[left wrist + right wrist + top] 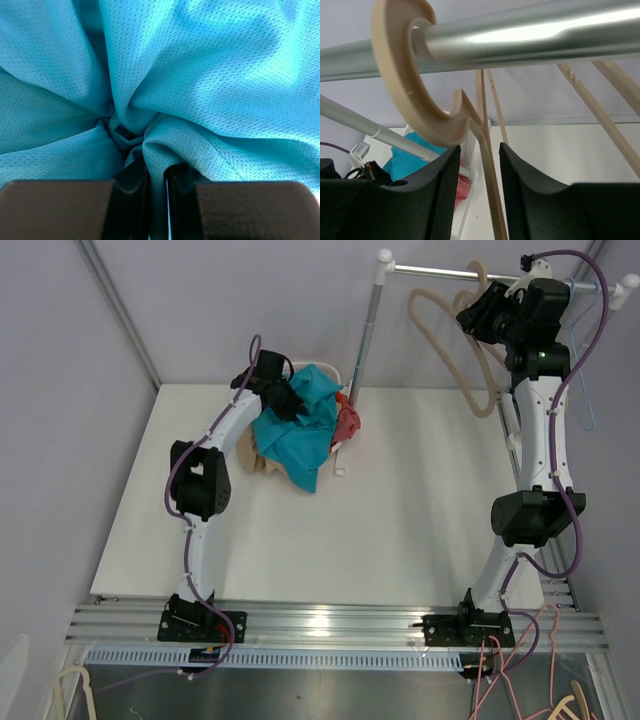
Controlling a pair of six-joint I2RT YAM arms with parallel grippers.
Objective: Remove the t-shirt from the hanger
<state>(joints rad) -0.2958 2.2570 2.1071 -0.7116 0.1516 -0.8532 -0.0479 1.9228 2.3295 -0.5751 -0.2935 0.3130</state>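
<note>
Top view: the white table with both arms extended toward its far side; the teal mesh t-shirt lies crumpled in a heap at the far centre-left, draped over a white-framed bin beside a pink-red garment, and well apart from the hanger; the left gripper is pressed into the top of this heap. Left wrist view: teal folds fill the frame and converge toward the two dark fingers, which stand only a narrow slit apart with a fold of the shirt caught in that slit. Right wrist view: the beige curved-hook hanger hangs by its hook over the silver metal rail at the far right; the right gripper is raised just under the rail, its black fingers apart with the hanger's thin neck standing between them; the neck runs close to one finger, and contact cannot be told
</note>
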